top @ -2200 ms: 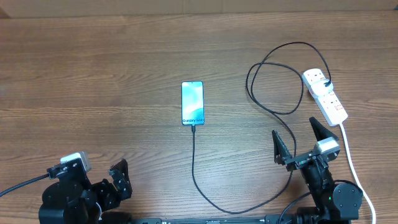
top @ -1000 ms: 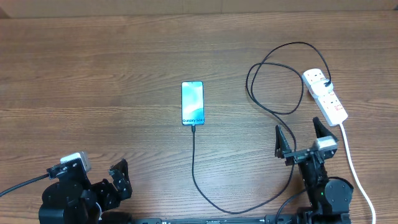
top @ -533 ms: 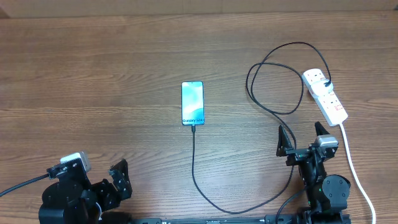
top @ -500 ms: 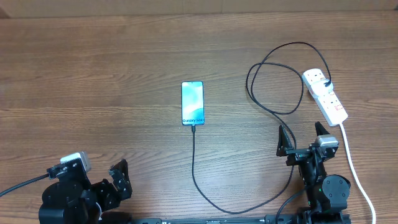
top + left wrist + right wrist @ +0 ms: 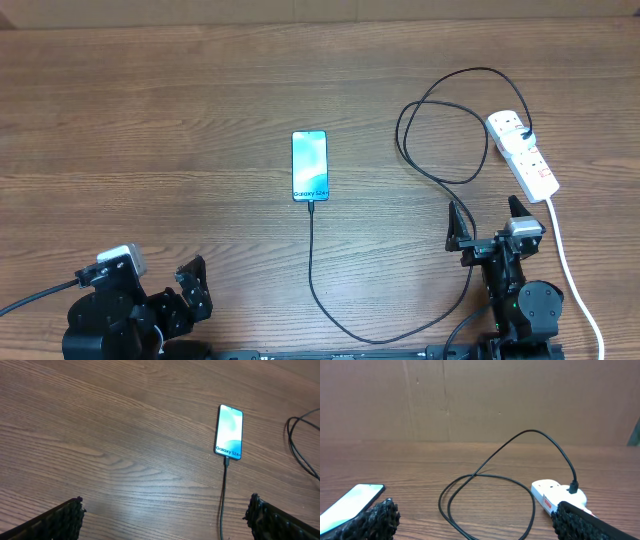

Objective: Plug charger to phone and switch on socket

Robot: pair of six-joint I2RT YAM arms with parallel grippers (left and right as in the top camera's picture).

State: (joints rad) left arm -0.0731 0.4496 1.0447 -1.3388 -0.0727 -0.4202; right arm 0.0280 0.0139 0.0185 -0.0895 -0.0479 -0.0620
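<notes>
The phone [image 5: 310,166] lies flat at the centre of the overhead frame. Its screen is lit blue and its text end points toward the bottom edge. The charger [image 5: 311,262] has its tip in that lower end. Its cable runs down, curves along the bottom edge to the right and climbs past the right gripper [image 5: 484,212]. It then makes a loop in the upper right, and its plug sits in the upper outlet of the socket [image 5: 522,152].

The socket lies slanted near the right edge, and its white cord [image 5: 565,260] trails to the lower right corner. Its switches are too small to read.

The right gripper sits in the lower right, just below the socket, with its jaws spread wide and nothing between them. The left gripper [image 5: 165,520] sits in the lower left corner, well apart from the phone, its jaws likewise wide and empty. Everything rests on a wood table [image 5: 150,120].
</notes>
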